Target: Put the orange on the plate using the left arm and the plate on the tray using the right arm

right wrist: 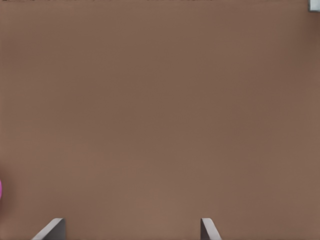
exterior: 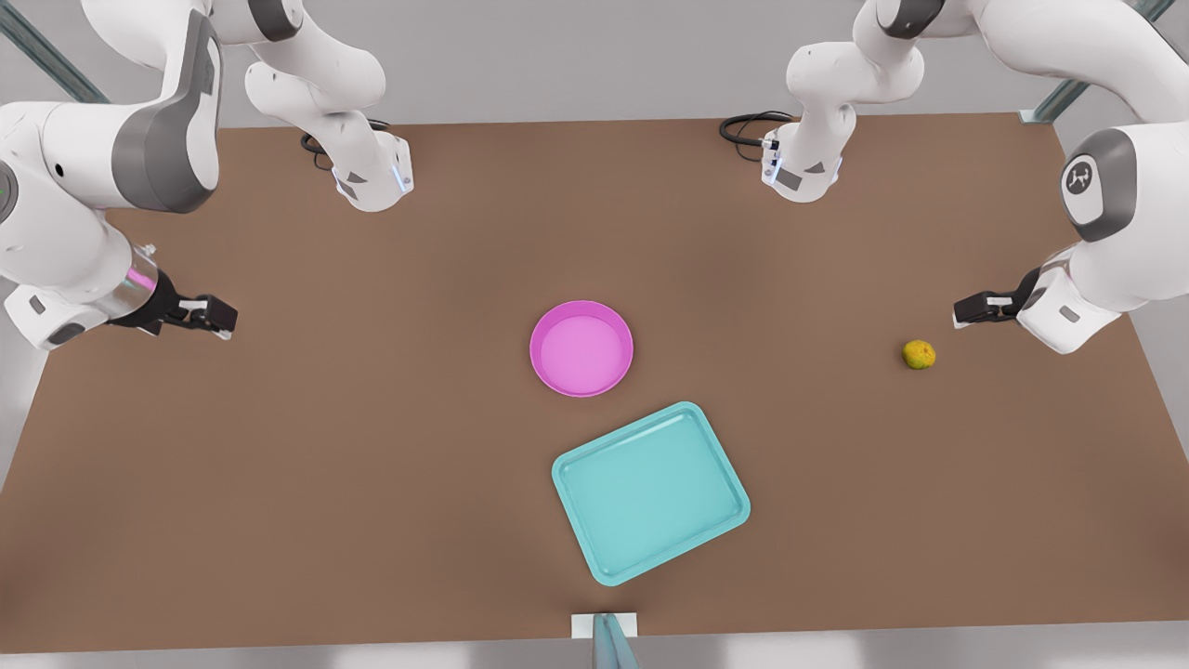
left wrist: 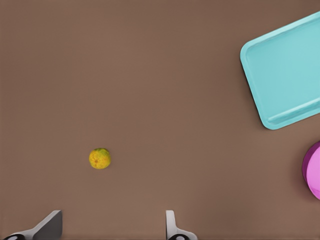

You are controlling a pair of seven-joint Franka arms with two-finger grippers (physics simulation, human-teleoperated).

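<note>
The orange [exterior: 919, 354] lies bare on the table [exterior: 372, 465], just beside the left gripper [exterior: 966, 311], whose fingers [left wrist: 172, 227] are spread wide. Farther off, the plate [exterior: 581, 348] sits near the tray [exterior: 650, 492], whose long axis runs diagonally. The right gripper [exterior: 215, 316] hangs well apart, fingers spread.

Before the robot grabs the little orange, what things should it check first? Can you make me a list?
1. Orange free on the table, nothing touching it: ok.
2. Left end effector near the orange, fingers spread: ok.
3. Left end effector right over the orange: not ok, it sits to one side.
4. Plate empty, ready for fruit: ok.
5. Tray empty, lying apart from the plate: ok.
6. Right end effector open, waiting at the front view's left: ok.
</note>
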